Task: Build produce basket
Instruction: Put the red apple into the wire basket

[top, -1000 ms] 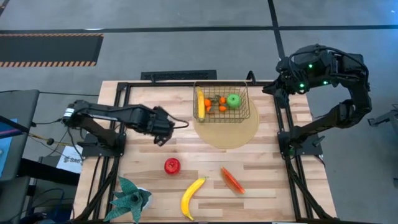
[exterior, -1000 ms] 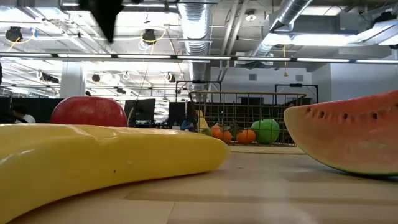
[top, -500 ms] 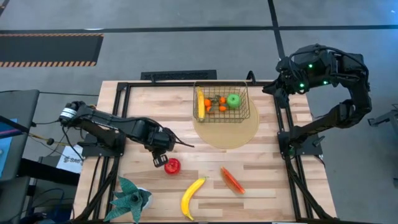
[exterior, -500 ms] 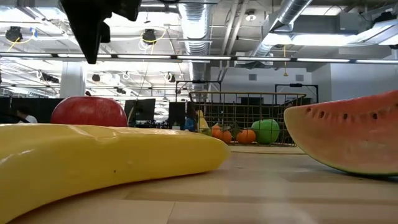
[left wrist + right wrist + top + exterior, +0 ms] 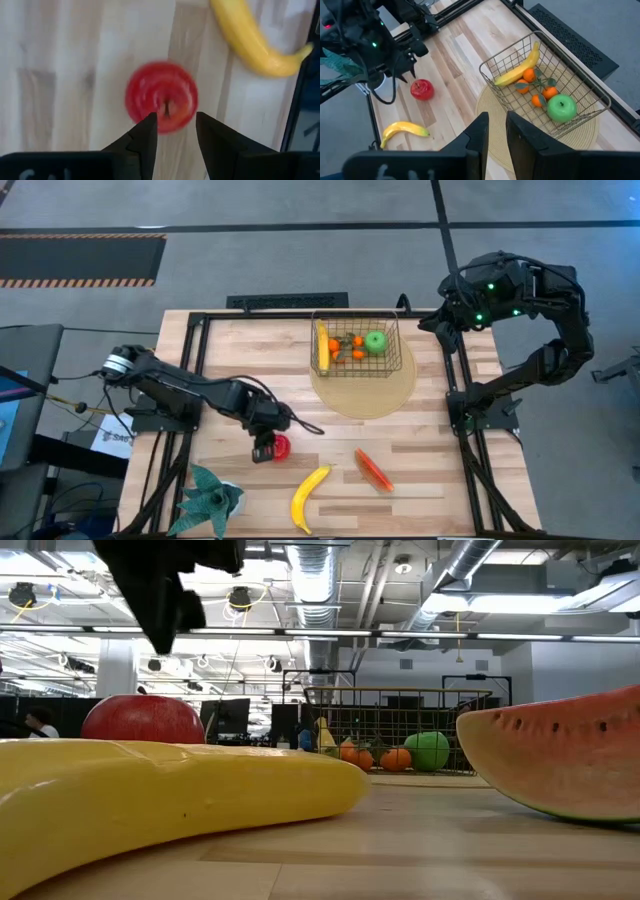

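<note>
No writing can be read on anything; a white sheet hangs off the table's left edge, its print too small to make out. At the front left corner stands a teal plant. The left gripper hangs over the red apple in the table's front middle; its fingers are spread and not touching the fruit, the apple showing just beyond their tips in the left wrist view. A loose banana lies near the front edge, just right of the plant, and a melon slice lies to its right; bare wood lies between them and around the apple. The basket sits near the back edge on a round mat, holding a second banana, orange clusters and a green apple. The right gripper waits raised over the back right corner, its fingers close together with a narrow gap.
</note>
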`<state>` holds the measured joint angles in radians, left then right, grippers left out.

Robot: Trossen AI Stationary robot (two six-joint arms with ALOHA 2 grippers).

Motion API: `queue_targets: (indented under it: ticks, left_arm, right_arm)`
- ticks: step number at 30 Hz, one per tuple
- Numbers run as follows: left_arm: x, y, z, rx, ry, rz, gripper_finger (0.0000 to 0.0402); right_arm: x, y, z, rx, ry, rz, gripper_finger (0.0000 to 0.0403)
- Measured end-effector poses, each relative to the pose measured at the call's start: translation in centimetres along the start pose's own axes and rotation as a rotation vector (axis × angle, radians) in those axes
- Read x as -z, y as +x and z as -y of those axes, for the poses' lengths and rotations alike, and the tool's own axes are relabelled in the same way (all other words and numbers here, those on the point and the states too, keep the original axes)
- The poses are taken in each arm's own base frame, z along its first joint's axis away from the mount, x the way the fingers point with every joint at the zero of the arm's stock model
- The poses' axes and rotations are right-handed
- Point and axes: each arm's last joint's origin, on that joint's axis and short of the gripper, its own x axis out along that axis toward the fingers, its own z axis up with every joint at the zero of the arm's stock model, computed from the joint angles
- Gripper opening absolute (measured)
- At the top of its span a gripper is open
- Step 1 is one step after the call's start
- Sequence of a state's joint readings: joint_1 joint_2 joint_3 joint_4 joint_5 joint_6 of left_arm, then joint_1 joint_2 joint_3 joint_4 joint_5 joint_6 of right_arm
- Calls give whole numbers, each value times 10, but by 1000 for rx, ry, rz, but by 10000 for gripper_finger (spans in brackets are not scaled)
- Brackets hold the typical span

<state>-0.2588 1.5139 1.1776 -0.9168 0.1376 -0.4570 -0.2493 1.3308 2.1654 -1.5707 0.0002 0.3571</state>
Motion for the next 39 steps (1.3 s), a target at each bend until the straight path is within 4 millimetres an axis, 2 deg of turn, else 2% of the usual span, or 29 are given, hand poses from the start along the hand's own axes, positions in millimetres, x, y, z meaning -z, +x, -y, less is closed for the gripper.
queue_targets:
  ticks: [3, 7, 12, 32, 39]
  left_arm:
    - [5, 15, 1, -3, 6, -61, 121]
    - [7, 22, 3, -16, 19, -85, 121]
    - [3, 22, 6, -28, 33, -27, 121]
    - [8, 27, 9, -6, 77, -39, 121]
    - [10, 30, 6, -66, 78, -19, 121]
  right_arm:
    - [0, 0, 0, 1, -12, 1, 85]
    - [0, 0, 0, 1, -15, 1, 85]
    - [0, 0, 0, 1, -18, 0, 85]
    - [0, 0, 0, 1, -18, 1, 85]
    - [0, 0, 0, 1, -17, 1, 85]
